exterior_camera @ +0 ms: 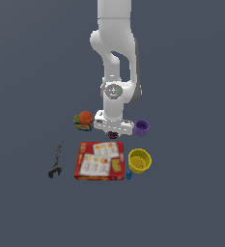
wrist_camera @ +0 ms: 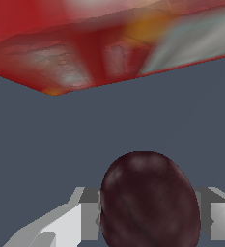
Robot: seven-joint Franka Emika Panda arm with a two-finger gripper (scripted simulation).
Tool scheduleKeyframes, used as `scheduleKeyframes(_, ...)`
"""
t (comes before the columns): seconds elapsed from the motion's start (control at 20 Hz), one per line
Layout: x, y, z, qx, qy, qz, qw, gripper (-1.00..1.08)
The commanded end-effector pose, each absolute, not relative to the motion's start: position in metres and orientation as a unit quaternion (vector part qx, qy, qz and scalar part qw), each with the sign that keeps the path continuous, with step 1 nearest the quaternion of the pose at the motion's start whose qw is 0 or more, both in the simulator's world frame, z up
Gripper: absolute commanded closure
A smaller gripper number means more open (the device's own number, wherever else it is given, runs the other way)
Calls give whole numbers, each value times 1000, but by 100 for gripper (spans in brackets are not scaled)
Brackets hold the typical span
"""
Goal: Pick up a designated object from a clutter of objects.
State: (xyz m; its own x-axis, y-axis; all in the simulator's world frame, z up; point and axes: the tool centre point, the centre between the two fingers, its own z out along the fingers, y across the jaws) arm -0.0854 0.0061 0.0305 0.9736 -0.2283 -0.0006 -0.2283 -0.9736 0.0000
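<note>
The designated object, a small dark maroon ball, fills the space between my gripper's two grey fingers, which touch it on both sides. In the exterior view the ball peeks out just under the white hand, and my gripper stands straight down over it, between the orange ball and the purple cup. Right beside it lies the red flat printed box, whose edge looms blurred in the wrist view.
A yellow cup stands at the box's side towards the exterior view's right, with a small blue piece beside it. A dark wrench lies off to the exterior view's left. The orange ball rests on a small dark-and-yellow item.
</note>
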Motion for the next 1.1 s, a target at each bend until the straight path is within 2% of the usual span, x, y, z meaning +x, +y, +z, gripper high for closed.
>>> scheduleKeyframes(0.0, -85, 7, 34, -993, 115, 0, 0, 108)
scheduleKeyframes(0.5, -87, 20, 78, -993, 115, 0, 0, 108)
scheduleKeyframes(1.05, -89, 48, 171, -993, 115, 0, -1, 108)
